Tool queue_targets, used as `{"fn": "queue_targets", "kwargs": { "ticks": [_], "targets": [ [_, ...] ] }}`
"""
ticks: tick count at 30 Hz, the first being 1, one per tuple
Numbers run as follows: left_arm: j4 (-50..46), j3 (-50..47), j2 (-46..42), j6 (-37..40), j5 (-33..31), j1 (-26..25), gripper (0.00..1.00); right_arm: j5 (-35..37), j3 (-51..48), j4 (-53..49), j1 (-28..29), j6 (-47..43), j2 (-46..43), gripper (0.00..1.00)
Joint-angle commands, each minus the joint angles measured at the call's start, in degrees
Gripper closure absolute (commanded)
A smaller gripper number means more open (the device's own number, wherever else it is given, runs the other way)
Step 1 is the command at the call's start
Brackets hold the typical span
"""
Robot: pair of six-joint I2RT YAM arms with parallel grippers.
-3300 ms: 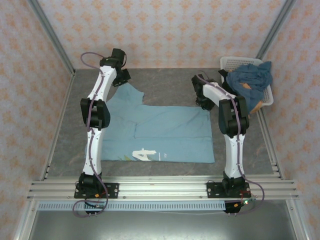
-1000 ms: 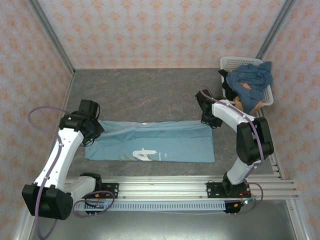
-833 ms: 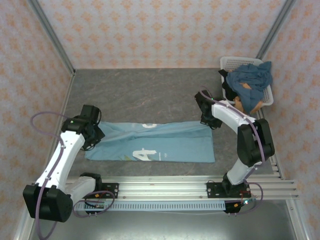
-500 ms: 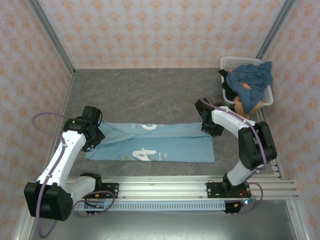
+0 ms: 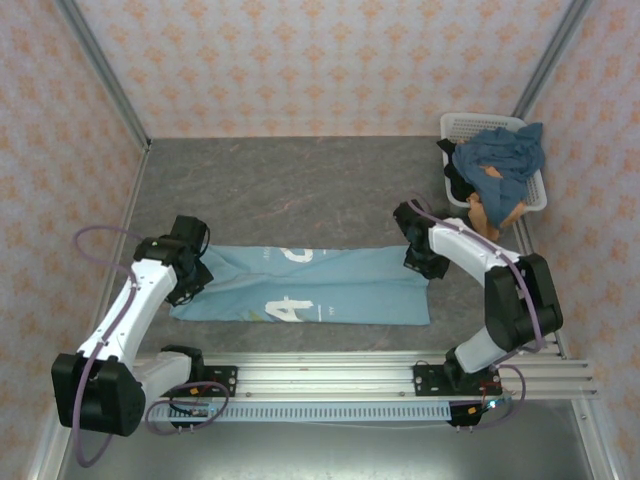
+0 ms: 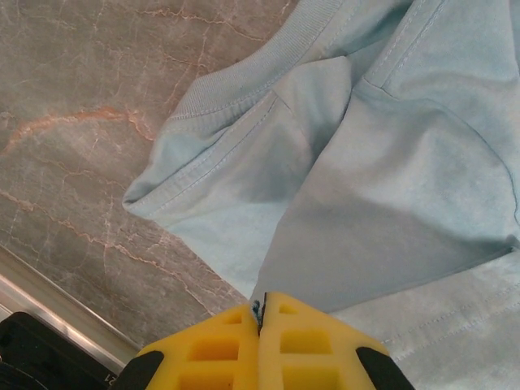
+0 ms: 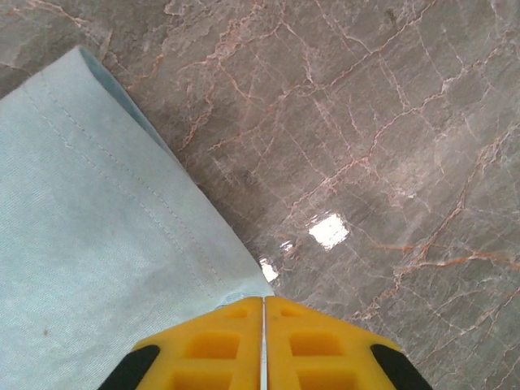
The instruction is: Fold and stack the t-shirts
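The light sky-blue t-shirt (image 5: 330,290) lies as a long band across the near half of the table, with its white letters (image 5: 285,305) showing. Its far edge is doubled over toward the front. My left gripper (image 5: 196,272) is at the band's left end. In the left wrist view its yellow fingers (image 6: 262,305) are shut, with a bit of blue cloth (image 6: 390,203) pinched between them. My right gripper (image 5: 430,264) is at the right end, nearly shut (image 7: 264,299) at the hemmed corner (image 7: 89,244). The slate-blue t-shirt (image 5: 505,155) and the orange-tan one (image 5: 488,210) lie bunched in the basket.
The white lattice basket (image 5: 462,125) stands at the back right corner, against the frame post. Bare grey marble table (image 5: 300,185) stretches behind the shirt. A metal rail (image 5: 330,375) runs along the near edge, close to the shirt's front hem.
Both grippers have moved toward the near edge with the shirt's far edge. The band has grown narrower, and a white printed patch now shows on the turned-over layer.
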Motion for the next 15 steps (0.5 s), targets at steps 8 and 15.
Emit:
{"fn": "queue_targets", "kwargs": {
  "ticks": [8,15],
  "targets": [
    [0.9,-0.4,1.3,-0.1,-3.8,-0.4,1.00,2.2,-1.2,-1.7,-0.1,4.8,-2.0,0.64],
    [1.9,-0.5,1.7,-0.4,-3.7,-0.5,1.00,-3.1,-1.6,0.3,-3.7,16.1,-1.1,0.54]
  ]
}}
